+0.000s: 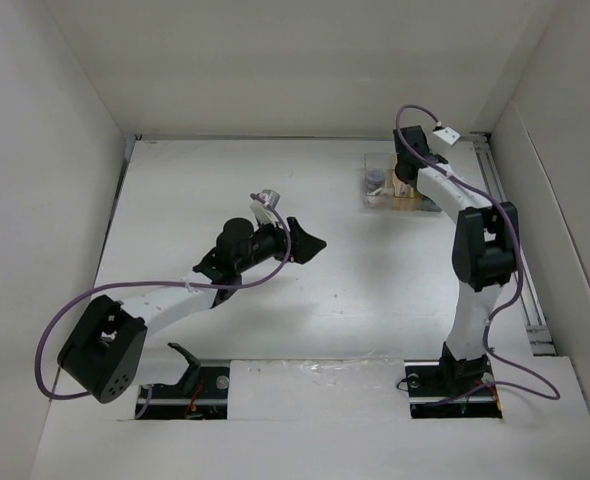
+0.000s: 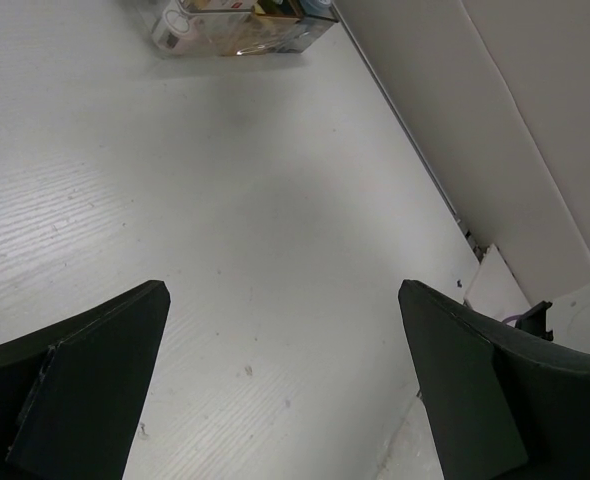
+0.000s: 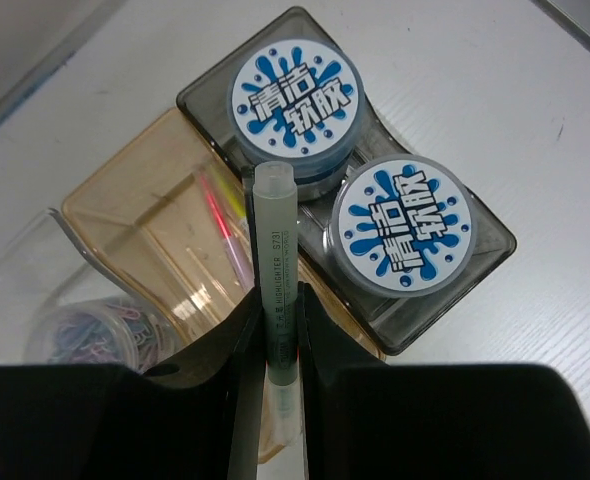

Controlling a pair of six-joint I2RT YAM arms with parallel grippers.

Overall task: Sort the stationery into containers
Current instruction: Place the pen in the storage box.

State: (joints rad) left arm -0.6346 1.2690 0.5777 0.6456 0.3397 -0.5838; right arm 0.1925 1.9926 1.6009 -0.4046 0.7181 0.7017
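My right gripper (image 3: 278, 318) is shut on a grey-green highlighter (image 3: 276, 240), held above the containers (image 3: 125, 215). The pen's capped end points over the edge between the tan middle section and the dark grey section (image 3: 493, 243). Two round blue-and-white labelled tubs (image 3: 295, 102) (image 3: 407, 226) fill the dark grey section. A red pen (image 3: 218, 218) and a yellow one lie in the tan section. A pot of coloured clips (image 3: 93, 332) sits in the clear section. My left gripper (image 2: 285, 385) hangs open over bare table, far from the containers (image 2: 237, 27).
In the top view the containers (image 1: 388, 186) stand at the back right, under my right gripper (image 1: 407, 176). My left gripper (image 1: 306, 243) is at mid-table. White walls close in the table; a rail (image 1: 510, 235) runs along its right edge.
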